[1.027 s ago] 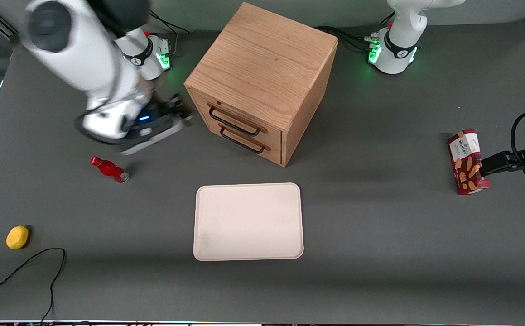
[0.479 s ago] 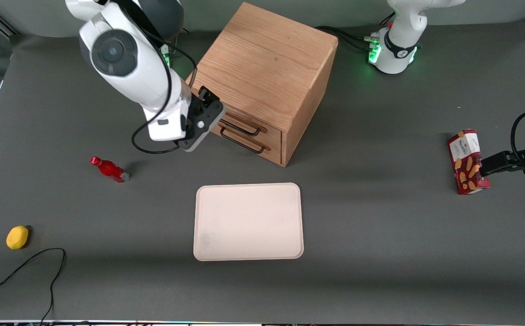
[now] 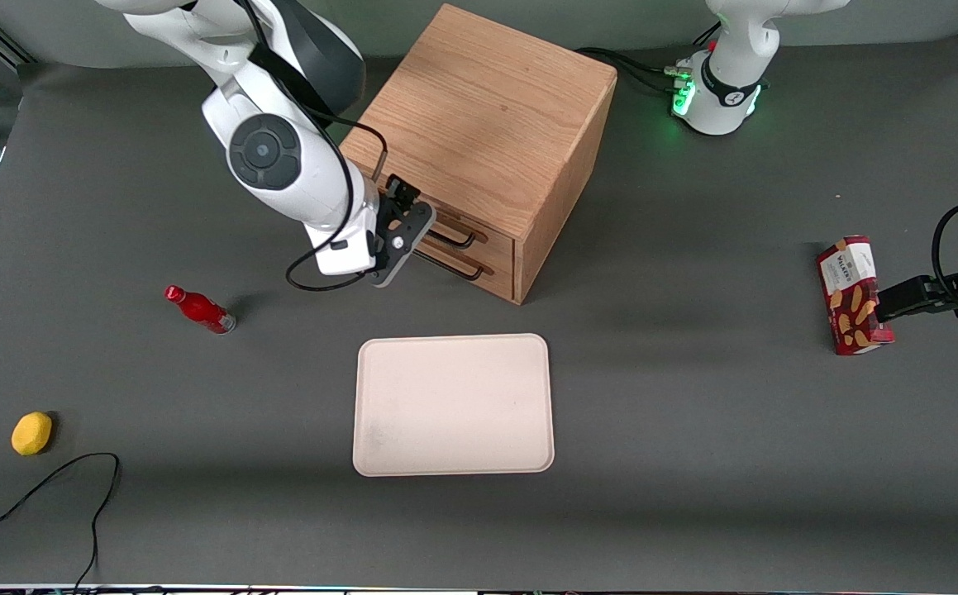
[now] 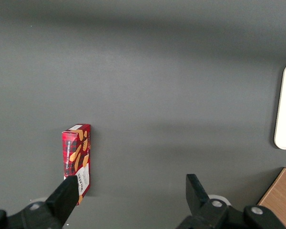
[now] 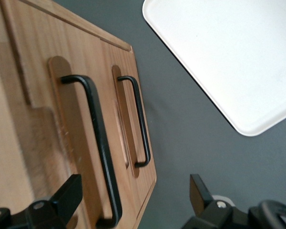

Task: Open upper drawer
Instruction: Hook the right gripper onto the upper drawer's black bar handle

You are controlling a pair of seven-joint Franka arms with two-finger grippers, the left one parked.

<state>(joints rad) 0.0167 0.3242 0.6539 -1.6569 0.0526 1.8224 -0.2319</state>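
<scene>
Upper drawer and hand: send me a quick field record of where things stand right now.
upper drawer: shut, front flush with the cabinet
upper handle: black bar, not gripped
bottom drawer: shut
hand: open, in front of the drawers, close to the upper handle, fingers not around the bar
tray: on the table, nearer the front camera than the cabinet
task state: drawer not yet pulled
</scene>
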